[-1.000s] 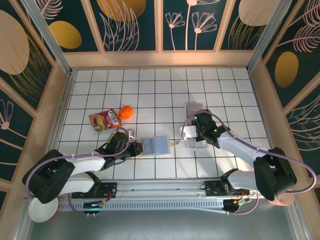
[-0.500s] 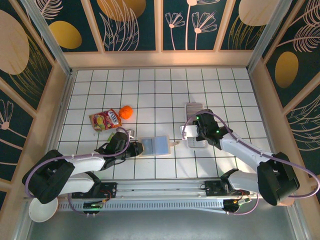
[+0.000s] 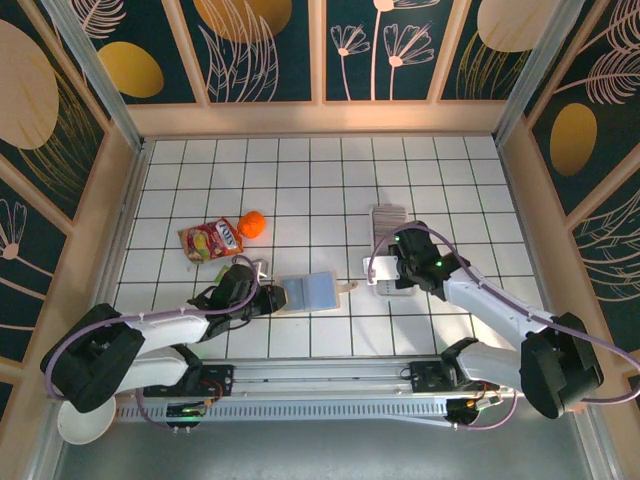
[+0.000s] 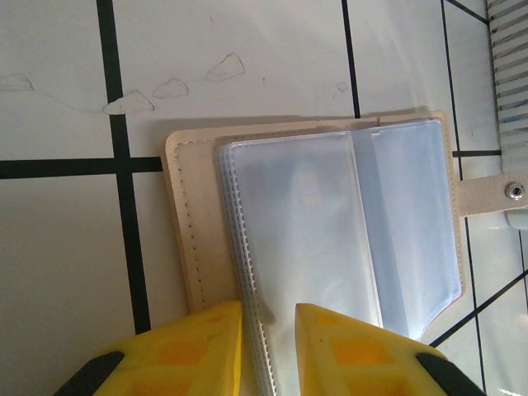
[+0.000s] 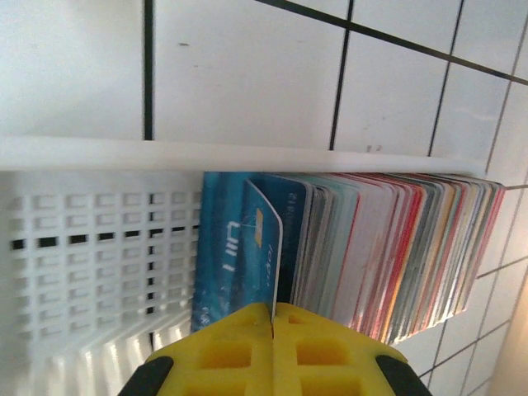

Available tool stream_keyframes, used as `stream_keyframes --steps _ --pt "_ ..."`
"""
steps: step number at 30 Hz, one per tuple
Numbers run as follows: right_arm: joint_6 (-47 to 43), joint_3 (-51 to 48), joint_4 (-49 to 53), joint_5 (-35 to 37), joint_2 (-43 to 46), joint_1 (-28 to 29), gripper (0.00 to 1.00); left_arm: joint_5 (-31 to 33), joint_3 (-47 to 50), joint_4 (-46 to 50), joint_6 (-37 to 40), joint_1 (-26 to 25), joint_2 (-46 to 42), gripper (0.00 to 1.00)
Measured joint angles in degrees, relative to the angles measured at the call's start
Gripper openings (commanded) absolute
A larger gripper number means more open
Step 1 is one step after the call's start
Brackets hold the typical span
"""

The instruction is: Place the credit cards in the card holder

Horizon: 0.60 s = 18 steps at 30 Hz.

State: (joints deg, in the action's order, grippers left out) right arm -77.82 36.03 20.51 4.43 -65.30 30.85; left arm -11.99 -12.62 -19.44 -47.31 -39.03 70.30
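Overhead and wrist views, largest item first.

**Table** (image 3: 300, 180): white tiles with a black grid, walled by patterned panels.

**Right arm** (image 3: 490, 305): reaches inward from its base. The right gripper (image 3: 385, 263) sits over the near part of the tray. In the wrist view the right gripper (image 5: 272, 318) has its yellow fingers (image 5: 223, 351) pressed together, clamped on the lower edge of the blue card.

**Left arm** (image 3: 170, 322): lies low along the near edge. The left gripper (image 3: 270, 297) is at the holder's left side. In the wrist view the left gripper (image 4: 268, 330) has its fingers (image 4: 194, 346) a narrow gap apart, astride the holder's near edge, with sleeve edges in the gap. Whether they pinch it cannot be told.

**Tray** (image 3: 387, 218): long, white and slotted, right of centre. Its perforated floor (image 5: 82, 239) is bare beside the cards.

**Holder** (image 3: 312, 293): lies open and flat between the two grippers, close to the tray. It has a beige cover (image 4: 186, 231), clear sleeves over a grey-blue inside, and a snap tab (image 4: 495, 194) pointing toward the tray.

**Pouch** (image 3: 211, 239): a red snack packet, left of centre.

**Cards** (image 5: 371, 247): a close-packed row standing on edge in the tray, against its wall.

**Blue card** (image 5: 260, 247): the end card, tilted away from the row.

**Ball** (image 3: 252, 224): orange, just beside the pouch.
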Motion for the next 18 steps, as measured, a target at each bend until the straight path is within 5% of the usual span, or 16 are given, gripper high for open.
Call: stream_keyframes --steps 11,18 --pt "10.0 6.3 11.9 -2.2 5.4 2.3 0.0 2.9 -3.2 7.5 2.5 0.0 -6.3 0.27" --pt "32.8 13.9 11.1 -3.3 5.1 5.0 0.0 6.9 -3.2 9.6 1.8 0.0 -13.3 0.26"
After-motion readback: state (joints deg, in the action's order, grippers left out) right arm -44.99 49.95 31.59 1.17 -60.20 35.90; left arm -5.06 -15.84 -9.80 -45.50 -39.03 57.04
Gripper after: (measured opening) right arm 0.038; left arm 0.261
